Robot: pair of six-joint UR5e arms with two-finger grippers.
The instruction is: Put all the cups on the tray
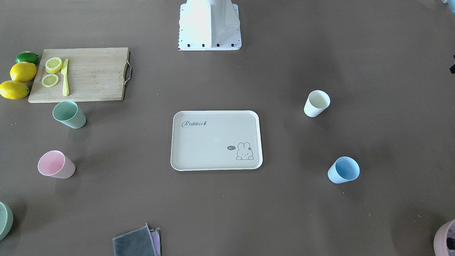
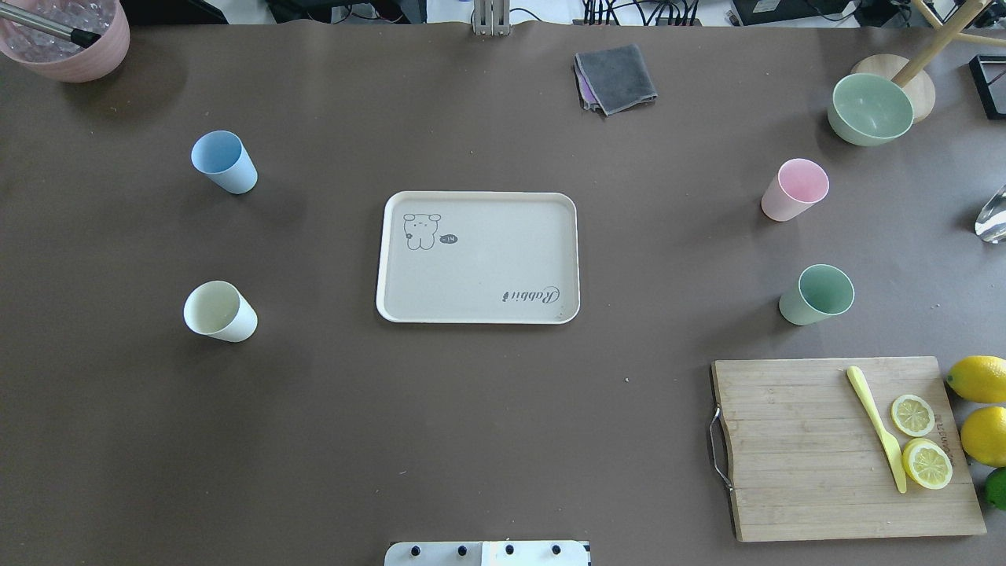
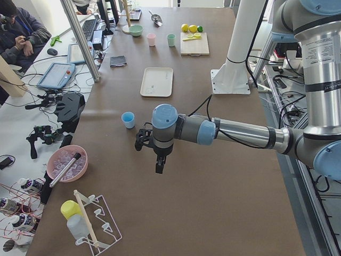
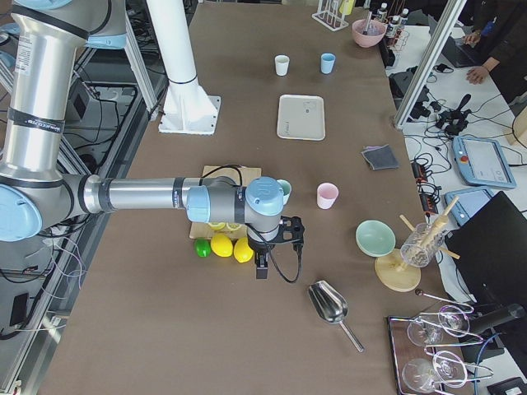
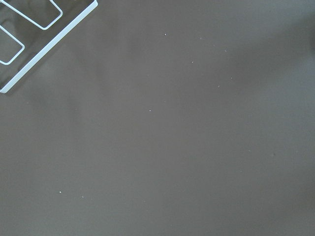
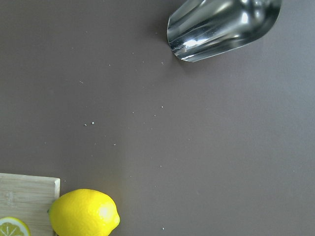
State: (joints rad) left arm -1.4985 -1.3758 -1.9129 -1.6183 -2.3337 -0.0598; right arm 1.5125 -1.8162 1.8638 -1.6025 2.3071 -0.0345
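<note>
The beige Rabbit tray [image 2: 487, 255] lies empty at the table's middle, also in the front view [image 1: 209, 142]. Four cups stand upright on the table around it: a blue cup [image 2: 224, 162] and a cream cup [image 2: 220, 311] on the robot's left, a pink cup [image 2: 794, 189] and a green cup [image 2: 817, 295] on its right. My left gripper [image 3: 159, 160] hangs above bare table beyond the blue cup [image 3: 128, 119]. My right gripper [image 4: 262, 267] hangs past the lemons [image 4: 222, 245]. Both show only in the side views, so I cannot tell whether they are open or shut.
A wooden cutting board [image 2: 802, 456] holds lemon slices and a yellow knife, with whole lemons [image 2: 978, 379] beside it. A green bowl [image 2: 871, 108], a grey cloth [image 2: 615, 77], a pink bowl [image 2: 71, 39], a metal scoop [image 6: 221, 27] and a wire rack [image 3: 98, 224] stand near the edges.
</note>
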